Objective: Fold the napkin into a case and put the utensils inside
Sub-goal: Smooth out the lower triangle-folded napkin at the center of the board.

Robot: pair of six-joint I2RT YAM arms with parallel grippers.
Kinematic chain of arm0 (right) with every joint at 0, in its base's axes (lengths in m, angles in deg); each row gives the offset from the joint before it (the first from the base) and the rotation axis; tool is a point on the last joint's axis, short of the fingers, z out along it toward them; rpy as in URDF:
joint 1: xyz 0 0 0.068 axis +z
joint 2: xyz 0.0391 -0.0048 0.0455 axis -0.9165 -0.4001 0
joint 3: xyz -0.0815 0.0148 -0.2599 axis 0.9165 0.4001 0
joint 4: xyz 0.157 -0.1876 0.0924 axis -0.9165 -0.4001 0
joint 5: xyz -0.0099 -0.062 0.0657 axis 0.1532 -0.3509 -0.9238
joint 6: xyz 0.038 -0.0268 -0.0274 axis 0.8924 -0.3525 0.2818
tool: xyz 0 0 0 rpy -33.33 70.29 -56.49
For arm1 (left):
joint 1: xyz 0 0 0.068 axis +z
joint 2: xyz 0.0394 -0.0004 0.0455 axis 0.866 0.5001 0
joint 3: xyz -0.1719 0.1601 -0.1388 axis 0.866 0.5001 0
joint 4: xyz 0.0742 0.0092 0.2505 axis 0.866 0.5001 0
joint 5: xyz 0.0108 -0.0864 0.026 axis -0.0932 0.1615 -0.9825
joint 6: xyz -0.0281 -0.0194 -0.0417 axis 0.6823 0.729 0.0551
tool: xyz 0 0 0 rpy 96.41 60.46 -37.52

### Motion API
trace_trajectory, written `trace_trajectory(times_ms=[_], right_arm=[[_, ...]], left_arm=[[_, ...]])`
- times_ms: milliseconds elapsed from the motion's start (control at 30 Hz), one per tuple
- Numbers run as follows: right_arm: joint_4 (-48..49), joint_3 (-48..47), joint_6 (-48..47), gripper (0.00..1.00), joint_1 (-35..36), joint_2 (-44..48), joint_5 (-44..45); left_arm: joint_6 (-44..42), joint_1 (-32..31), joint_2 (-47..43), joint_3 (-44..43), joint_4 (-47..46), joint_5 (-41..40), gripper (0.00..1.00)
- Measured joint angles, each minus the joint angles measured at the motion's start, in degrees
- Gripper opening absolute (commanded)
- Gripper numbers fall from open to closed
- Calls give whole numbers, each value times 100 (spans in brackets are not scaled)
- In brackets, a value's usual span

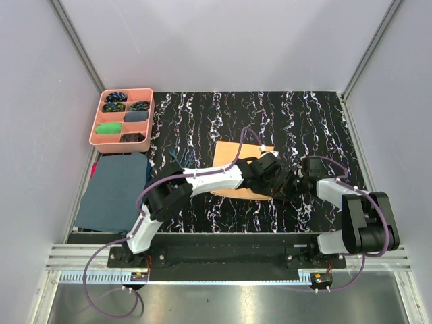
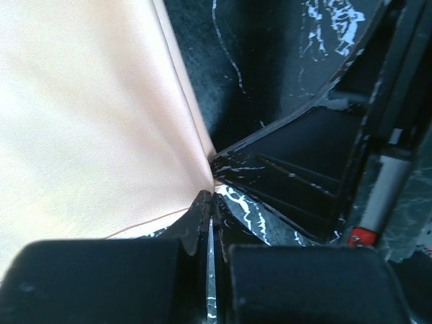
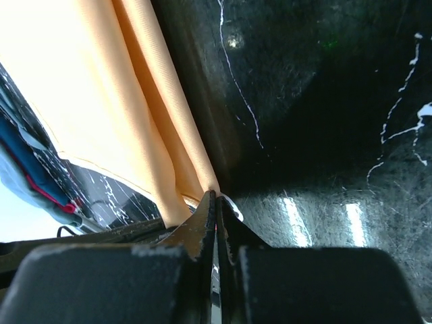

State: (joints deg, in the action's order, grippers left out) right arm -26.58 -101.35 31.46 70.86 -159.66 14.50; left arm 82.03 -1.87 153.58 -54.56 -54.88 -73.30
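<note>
Peach-orange napkin [image 1: 233, 172]: lay flat near the middle of the black marbled table [image 1: 324, 128], a broad sheet with a doubled edge, not yet narrowed into a layered pocket.
Surface look: matte, finely ribbed weave. The left wrist view showed it [image 2: 88, 115] taut and nearly creaseless, and the right wrist view showed soft lengthwise folds [image 3: 88, 88] running down into the pinch.
Left gripper [image 2: 210, 196]: jaws were closed tight on a corner of the napkin, with the fabric drawn to a point between the tips. From above it sat at the cloth's three o'clock edge [image 1: 268, 164].
Right gripper [image 3: 216, 199]: jaws were likewise clamped on the gathered fabric edge, low on the table. From above it sat at about four o'clock of the napkin [image 1: 291, 183], just beside the left one.
Step in hand: judged to be a fold of the right-hand edge across towards nine o'clock.
Doing it well: lift both pinches together, only just off the table. Keep them level and evenly spaced so that the edge stays straight. Carry it over parallel to the far edge, lay it down before letting go, and avoid tugging, since this cloth would probably slide.
Utensils [image 1: 181, 156]: slim dark blue pieces at ten o'clock of the napkin, too small to tell apart.
Pink tray [image 1: 98, 135]: at ten o'clock of the table.
Blue-grey cloth [image 1: 115, 190]: at eight o'clock.
</note>
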Motion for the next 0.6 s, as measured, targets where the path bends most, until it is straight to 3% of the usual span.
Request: trace_trajectory(times_ms=[300, 400, 467, 600], right_arm=[[4, 31, 66, 8, 0, 98, -31], [0, 48, 81, 20, -4, 105, 13], [-15, 52, 92, 27, -4, 116, 46], [-195, 57, 101, 31, -2, 348, 240]], left_arm=[[79, 7, 136, -317, 66, 227, 0], [83, 33, 238, -361, 96, 297, 0], [83, 48, 284, -361, 129, 323, 5], [109, 74, 286, -345, 166, 328, 24]])
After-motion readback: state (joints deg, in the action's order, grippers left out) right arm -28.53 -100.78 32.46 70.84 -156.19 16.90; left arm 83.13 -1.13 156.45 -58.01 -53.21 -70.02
